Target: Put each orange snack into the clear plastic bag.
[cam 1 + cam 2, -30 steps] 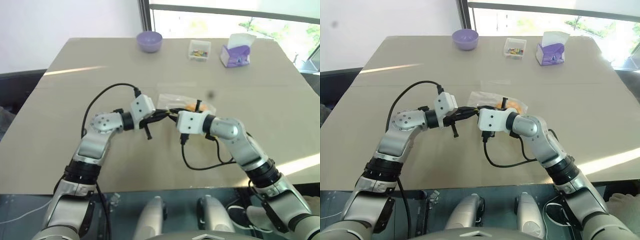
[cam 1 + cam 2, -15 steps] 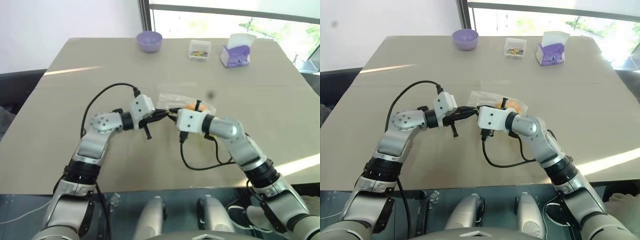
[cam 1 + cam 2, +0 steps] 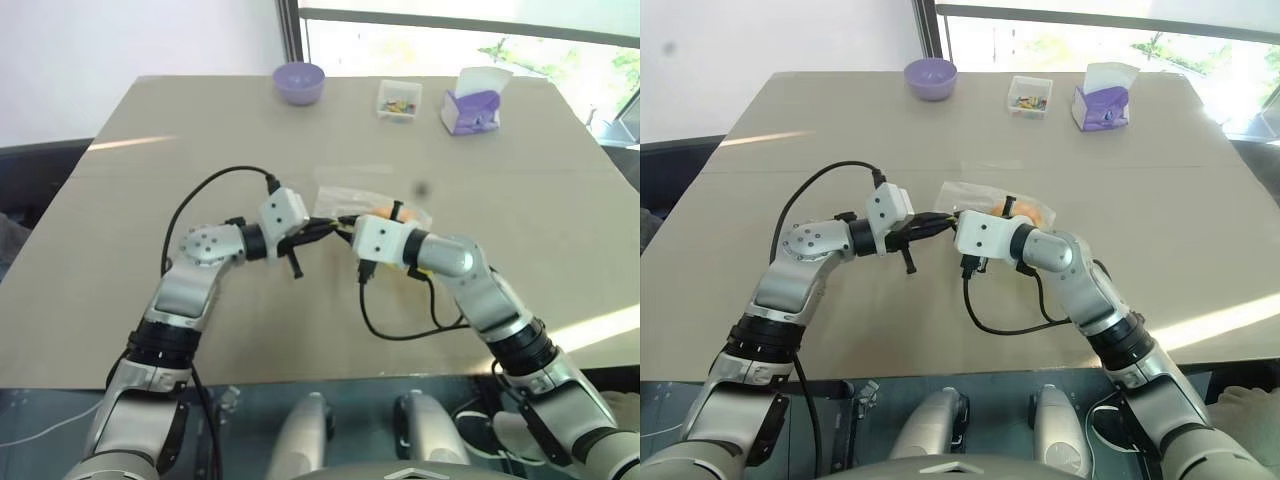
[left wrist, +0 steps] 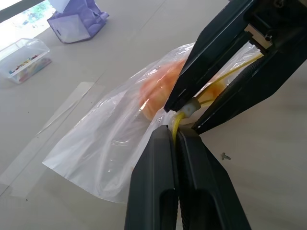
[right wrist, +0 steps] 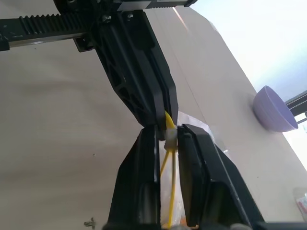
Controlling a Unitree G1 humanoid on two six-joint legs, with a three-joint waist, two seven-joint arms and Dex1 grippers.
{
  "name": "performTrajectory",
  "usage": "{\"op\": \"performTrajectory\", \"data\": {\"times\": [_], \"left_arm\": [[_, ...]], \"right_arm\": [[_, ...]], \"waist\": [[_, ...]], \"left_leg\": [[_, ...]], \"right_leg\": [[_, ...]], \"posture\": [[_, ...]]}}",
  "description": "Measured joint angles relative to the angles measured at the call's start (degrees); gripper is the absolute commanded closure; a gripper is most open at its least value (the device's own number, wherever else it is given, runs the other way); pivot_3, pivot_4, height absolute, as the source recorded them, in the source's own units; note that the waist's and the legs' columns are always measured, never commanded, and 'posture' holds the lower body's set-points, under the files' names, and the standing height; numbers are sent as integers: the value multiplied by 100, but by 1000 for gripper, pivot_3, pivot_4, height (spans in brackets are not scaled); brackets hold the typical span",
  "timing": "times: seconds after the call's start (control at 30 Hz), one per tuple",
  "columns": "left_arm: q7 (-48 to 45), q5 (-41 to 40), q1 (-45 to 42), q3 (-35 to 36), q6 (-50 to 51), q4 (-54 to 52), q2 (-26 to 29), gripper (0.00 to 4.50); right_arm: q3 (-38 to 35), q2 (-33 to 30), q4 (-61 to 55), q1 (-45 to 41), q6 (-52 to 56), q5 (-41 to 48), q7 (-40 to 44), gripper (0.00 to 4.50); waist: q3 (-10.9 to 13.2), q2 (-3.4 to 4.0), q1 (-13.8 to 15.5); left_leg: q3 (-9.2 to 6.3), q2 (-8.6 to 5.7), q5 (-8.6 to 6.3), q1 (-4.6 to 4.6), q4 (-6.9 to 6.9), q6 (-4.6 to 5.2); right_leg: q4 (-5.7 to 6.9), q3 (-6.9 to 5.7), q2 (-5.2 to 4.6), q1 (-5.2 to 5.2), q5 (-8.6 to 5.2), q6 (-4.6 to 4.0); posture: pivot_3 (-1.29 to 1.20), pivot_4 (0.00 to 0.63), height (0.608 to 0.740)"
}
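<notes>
The clear plastic bag (image 4: pixel 105 143) lies mid-table with the orange snack (image 4: pixel 156 88) inside it. Both grippers meet at the bag's near corner, on a thin yellow cord. My left gripper (image 4: pixel 175 132) is shut on the cord's end. My right gripper (image 5: pixel 168 135) faces it, shut on the small white slider (image 4: pixel 189 108) on the same cord, almost touching the left fingertips. In the left eye view the bag (image 3: pixel 352 197) and the snack (image 3: pixel 382 212) lie just behind the two grippers.
At the table's far edge stand a purple bowl (image 3: pixel 299 82), a small clear box of coloured bits (image 3: pixel 398 100) and a purple tissue holder (image 3: pixel 472 108). A strip of clear tape (image 4: pixel 57 120) lies flat on the table beside the bag.
My right gripper has closed on the slider of the yellow cord. Both arms have stayed in place, and the left grip is unchanged.
</notes>
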Motion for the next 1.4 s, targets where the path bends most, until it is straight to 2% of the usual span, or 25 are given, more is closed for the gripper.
{"op": "performTrajectory", "data": {"times": [0.57,0.77,1.13,1.4], "left_arm": [[-52,-8,-41,-27,-322,177,22,4500],[-137,5,-76,-67,-465,423,32,4500],[-141,18,-76,-67,-501,537,35,4500],[-167,33,-77,-68,-478,587,45,4500]], "right_arm": [[0,-74,-93,5,56,8,-11,4478],[-97,-411,-262,83,94,4,-83,4478],[-186,-605,-401,248,178,4,-244,4478],[-332,-1037,-650,667,112,9,-291,4478]], "waist": [[0,0,2],[1,1,4],[1,1,5],[2,0,12]], "left_leg": [[0,0,0,0,-1,0],[1,-1,0,-1,-1,0],[2,0,0,-2,-3,0],[3,0,0,-3,-3,0]], "right_leg": [[-1,0,0,0,0,0],[-2,0,-1,0,0,0],[-3,0,0,-2,0,0],[-4,0,-1,-2,0,0]], "posture": [[0,150,740],[0,150,740],[0,150,740],[0,150,740]]}}
